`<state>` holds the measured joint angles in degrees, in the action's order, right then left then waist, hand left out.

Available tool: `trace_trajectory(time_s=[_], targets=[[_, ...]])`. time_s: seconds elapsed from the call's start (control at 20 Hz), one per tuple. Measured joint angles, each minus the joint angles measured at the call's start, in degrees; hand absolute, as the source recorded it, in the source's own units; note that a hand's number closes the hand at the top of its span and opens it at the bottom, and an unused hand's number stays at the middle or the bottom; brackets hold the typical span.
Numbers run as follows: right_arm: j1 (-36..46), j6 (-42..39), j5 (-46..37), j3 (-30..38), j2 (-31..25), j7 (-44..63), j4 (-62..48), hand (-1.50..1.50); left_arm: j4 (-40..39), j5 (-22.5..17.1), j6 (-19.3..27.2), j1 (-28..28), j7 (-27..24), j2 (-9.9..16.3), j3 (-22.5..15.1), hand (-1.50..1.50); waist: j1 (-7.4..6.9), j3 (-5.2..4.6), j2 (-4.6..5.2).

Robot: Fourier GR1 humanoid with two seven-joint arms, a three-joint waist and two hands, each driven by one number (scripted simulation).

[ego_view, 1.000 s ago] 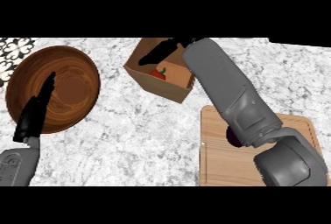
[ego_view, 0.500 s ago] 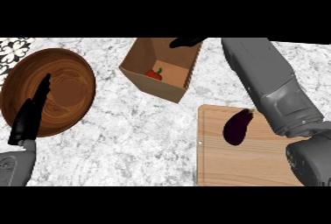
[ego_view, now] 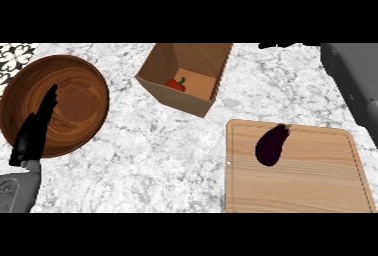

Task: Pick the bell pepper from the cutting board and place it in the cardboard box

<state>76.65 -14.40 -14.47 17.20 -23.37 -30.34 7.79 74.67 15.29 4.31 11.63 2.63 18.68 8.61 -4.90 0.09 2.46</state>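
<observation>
Head view, left to right: left hand rests at the left edge, fingers straight and holding nothing, over the rim of a wooden bowl. Next comes the cardboard box, open on top, with the red bell pepper lying inside on its floor, so the pepper looks placed. It is probably light, hollow and smooth-skinned, a bit slippery, stiff enough not to crush easily; best taken across the widest part of the body, not by the green stem. The box walls would get in the way of any regrasp. Right of the box sits the cutting board, well apart from it, with only a dark eggplant on its upper left part. Right forearm shows at the right edge; its hand is barely visible at the top, fingers cannot be told.
</observation>
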Motion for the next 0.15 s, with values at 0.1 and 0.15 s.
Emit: trace_trajectory(time_s=[0.1, 0.15], targets=[[-1.3, -2.6, -0.7, -0.6, -2.4, -1.1, -0.2, -1.5, -0.1, -0.3, -0.3, -0.3, -0.2, 0.0, 0.2, 0.0, 0.02, 0.02, -0.02], [-1.9, -3.9, -1.1, -0.9, -3.6, -1.9, -0.2, -1.5, -0.2, -0.4, -0.3, -0.3, -0.3, 0.1, 0.3, 0.0, 0.0, 0.03, 0.01]])
